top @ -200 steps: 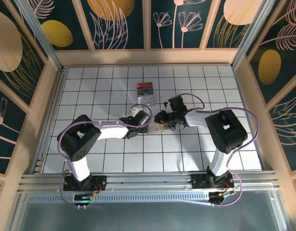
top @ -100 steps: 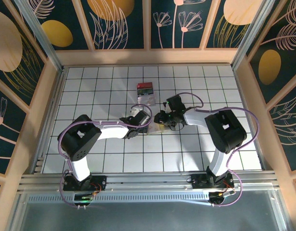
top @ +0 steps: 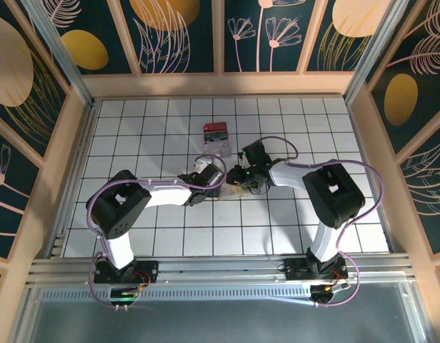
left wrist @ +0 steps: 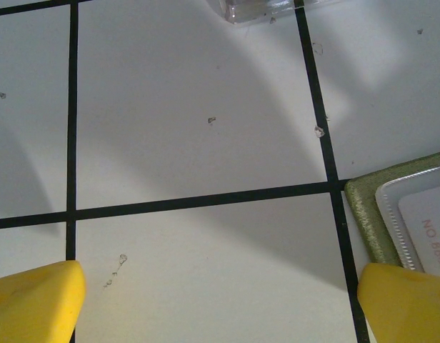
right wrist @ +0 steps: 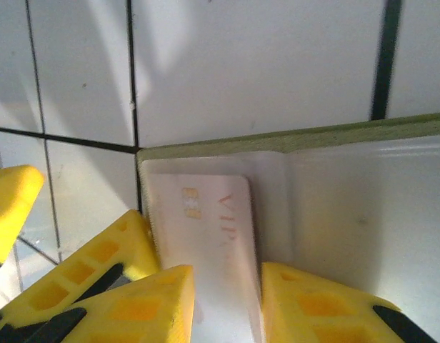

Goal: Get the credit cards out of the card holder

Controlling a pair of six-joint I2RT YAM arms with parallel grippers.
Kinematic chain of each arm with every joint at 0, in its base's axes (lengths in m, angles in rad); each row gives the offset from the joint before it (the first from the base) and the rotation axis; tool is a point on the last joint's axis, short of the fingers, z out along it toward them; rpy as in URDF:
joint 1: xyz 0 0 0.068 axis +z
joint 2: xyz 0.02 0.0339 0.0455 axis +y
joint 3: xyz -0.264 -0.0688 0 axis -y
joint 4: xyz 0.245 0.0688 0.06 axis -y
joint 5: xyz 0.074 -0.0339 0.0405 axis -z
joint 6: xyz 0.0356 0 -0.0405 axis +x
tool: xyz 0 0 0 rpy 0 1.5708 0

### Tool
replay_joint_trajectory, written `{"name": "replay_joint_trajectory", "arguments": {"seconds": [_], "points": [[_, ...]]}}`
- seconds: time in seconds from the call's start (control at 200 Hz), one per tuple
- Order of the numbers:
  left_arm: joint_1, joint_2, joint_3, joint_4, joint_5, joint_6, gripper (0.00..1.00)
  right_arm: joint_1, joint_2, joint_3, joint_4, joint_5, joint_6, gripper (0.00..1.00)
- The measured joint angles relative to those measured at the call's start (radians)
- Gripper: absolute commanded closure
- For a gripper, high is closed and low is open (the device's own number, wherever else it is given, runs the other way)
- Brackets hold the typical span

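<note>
The olive-green card holder (top: 238,189) lies open on the tiles between my two grippers. Its green edge (right wrist: 313,136) frames pale clear sleeves. One pale credit card (right wrist: 206,207) marked VIP sits flat in the left sleeve. My right gripper (right wrist: 227,300) hovers low over that card, its yellow fingers a narrow gap apart with the card face showing between them. My left gripper (left wrist: 220,307) stands wide open over bare tile, its right fingertip beside the holder's corner (left wrist: 363,207), where a card's edge (left wrist: 427,221) shows. That yellow fingertip (right wrist: 106,250) also appears beside the holder.
A small white box (top: 216,138) with red and black contents stands one to two tiles behind the holder; its clear corner (left wrist: 256,8) is at the top of the left wrist view. Wooden walls (top: 70,150) ring the tiled table.
My right gripper has shifted a little left and further over the open holder. The left arm has stayed where it was.
</note>
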Motion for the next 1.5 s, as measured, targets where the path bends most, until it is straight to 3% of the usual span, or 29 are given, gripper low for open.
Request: {"name": "replay_joint_trajectory", "arguments": {"seconds": [0.195,0.561,0.881,1.161,1.501], "points": [[0.000,0.001,0.001,0.000,0.000,0.000,0.01,-0.006,0.000,-0.007,0.018,-0.032,0.002,0.70],[0.000,0.001,0.001,0.000,0.000,-0.001,0.01,-0.042,0.000,-0.076,0.167,-0.208,0.062,0.73],[0.000,0.001,0.002,0.000,0.000,-0.001,0.01,-0.054,0.011,-0.077,0.185,-0.237,0.066,0.78],[0.000,0.019,0.031,-0.034,-0.001,-0.013,0.01,-0.100,0.017,-0.146,0.341,-0.318,0.133,0.79],[-0.001,0.032,0.057,-0.067,-0.005,-0.031,0.01,-0.133,-0.008,-0.190,0.389,-0.343,0.151,0.79]]}}
